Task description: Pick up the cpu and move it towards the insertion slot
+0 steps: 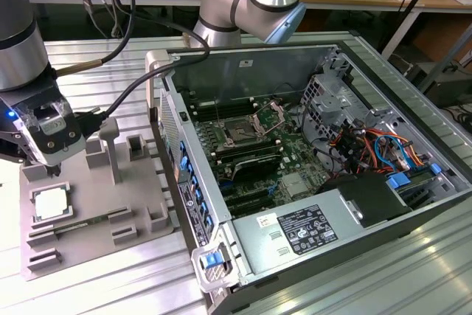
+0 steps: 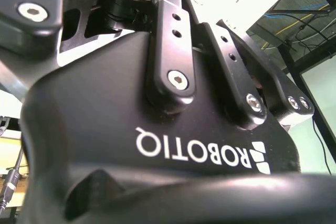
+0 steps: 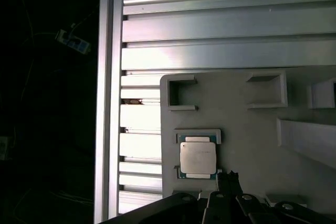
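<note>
The cpu lies flat in a shallow square seat on the grey plastic fixture at the exterior view's left, its silvery top up. My gripper hangs just above the fixture, beside the chip's far edge and apart from it. In the first wrist view the cpu rests in its seat on the fixture, and the dark gripper tip sits close to one of its corners. The insertion slot is on the motherboard inside the open computer case, its metal bracket hinged up. The gripper body shows in the second wrist view.
The open computer case stands at the exterior view's right with a power supply, drive cage and cables. A tall grey post and blocks rise from the fixture near the gripper. The table is ribbed aluminium. A black cable trails from the arm.
</note>
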Available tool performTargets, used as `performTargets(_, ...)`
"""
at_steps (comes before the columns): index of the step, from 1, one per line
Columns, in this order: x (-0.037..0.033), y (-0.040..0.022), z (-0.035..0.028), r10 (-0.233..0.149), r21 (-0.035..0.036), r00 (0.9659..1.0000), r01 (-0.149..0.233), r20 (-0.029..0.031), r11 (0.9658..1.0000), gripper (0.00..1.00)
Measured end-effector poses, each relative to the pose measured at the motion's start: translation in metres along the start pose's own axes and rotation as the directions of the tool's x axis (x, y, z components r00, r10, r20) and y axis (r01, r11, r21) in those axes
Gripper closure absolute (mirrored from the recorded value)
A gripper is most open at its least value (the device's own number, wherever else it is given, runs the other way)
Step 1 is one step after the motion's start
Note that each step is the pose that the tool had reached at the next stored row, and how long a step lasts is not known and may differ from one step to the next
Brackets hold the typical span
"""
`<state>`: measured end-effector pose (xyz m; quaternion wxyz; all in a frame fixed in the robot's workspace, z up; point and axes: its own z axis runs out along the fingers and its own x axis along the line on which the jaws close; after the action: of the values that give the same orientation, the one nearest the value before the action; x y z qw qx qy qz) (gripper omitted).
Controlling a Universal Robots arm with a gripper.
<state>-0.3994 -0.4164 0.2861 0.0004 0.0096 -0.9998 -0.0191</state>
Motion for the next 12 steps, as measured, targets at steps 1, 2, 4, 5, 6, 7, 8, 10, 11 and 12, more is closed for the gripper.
performTargets(1, 0.0, 0.0, 0.0001, 0.0, 0.0, 1.0, 0.0, 0.0, 1.0, 0.89)
performTargets(2, 0.0, 0.0, 0.0003, 0.0, 0.0, 1.0, 0.0, 0.0, 1.0, 0.89)
performTargets(4, 0.0, 0.0, 0.0005, 0.0, 0.0, 1.0, 0.0, 0.0, 1.0, 0.89)
performTargets(5, 0.0, 0.0, 0.0006, 0.0, 0.0, 1.0, 0.0, 0.0, 1.0, 0.89)
performTargets(6, 0.0, 0.0, 0.0007, 0.0, 0.0, 1.0, 0.0, 0.0, 1.0, 0.89)
performTargets(7, 0.0, 0.0, 0.0009, 0.0, 0.0001, 1.0, 0.0, 0.0, 1.0, 0.89)
performTargets(8, 0.0, 0.0, 0.001, 0.0, 0.0, 1.0, 0.0, 0.0, 1.0, 0.89)
performTargets(10, 0.0, -0.0001, 0.0013, 0.0, 0.0, 1.0, 0.0, 0.0, 1.0, 0.89)
performTargets(11, 0.0, -0.0001, 0.0025, 0.0, 0.0, 1.0, 0.0, 0.0, 1.0, 0.89)
performTargets(12, 0.0, -0.0002, 0.004, 0.0, 0.0, 1.0, 0.0, 0.0, 1.0, 0.89)
